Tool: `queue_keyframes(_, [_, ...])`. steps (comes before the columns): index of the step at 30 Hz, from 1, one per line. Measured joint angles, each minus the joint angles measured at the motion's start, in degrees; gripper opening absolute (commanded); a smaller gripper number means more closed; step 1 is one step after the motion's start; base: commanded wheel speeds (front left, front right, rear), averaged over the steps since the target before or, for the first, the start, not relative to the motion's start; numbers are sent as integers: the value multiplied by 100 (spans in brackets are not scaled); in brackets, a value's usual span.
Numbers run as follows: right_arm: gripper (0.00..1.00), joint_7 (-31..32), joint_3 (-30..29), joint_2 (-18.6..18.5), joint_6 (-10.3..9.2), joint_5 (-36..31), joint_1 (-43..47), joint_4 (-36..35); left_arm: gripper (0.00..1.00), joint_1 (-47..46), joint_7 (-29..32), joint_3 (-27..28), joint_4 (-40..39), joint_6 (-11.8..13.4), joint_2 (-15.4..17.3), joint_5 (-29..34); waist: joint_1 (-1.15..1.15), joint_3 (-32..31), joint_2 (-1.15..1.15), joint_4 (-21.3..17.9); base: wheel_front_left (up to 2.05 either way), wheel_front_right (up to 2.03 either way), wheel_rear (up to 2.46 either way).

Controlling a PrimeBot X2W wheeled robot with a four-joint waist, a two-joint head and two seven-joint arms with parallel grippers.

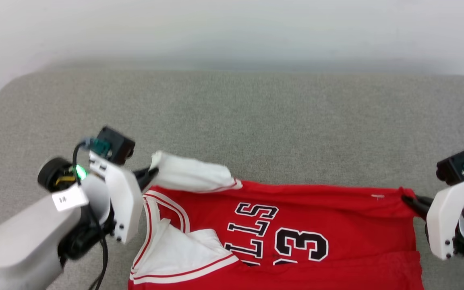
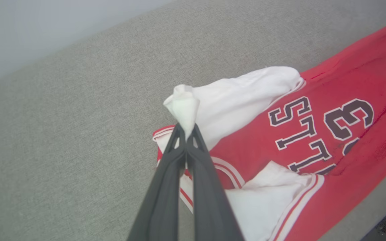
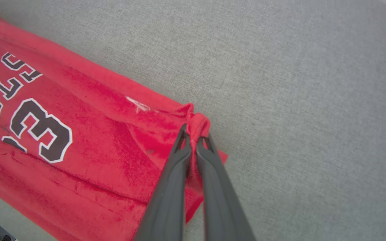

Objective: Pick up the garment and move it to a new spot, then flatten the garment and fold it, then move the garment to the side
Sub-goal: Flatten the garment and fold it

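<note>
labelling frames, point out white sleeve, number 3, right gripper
white sleeve (image 2: 243,97): left wrist view, middle of the sleeve
number 3 (image 3: 44,132): right wrist view, on the digit
right gripper (image 3: 195,134): right wrist view, between fingertips

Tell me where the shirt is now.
In the head view the shirt lies low centre on the grey cushion, stretched between the left tool, pinching a white sleeve, and the right tool, pinching its red corner.

A plain indoor room, perhaps a home: grey upholstered cushion (image 1: 232,121) against a bare white wall (image 1: 232,24).
</note>
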Motion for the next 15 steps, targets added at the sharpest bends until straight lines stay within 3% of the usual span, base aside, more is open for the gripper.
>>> queue_keyframes(9, [0, -1, -358, 29, -1, 27, 1153, -432, 0, 1249, -276, -196, -691, 601, 391, -296, -1, -378, 0, 7, 0, 0, 0])
queue_keyframes(15, [0, 105, -600, 131, 0, -9, 1766, -583, 0, 1724, -438, -286, -659, 766, 421, -441, -1, -351, 0, 13, 0, 0, 0])
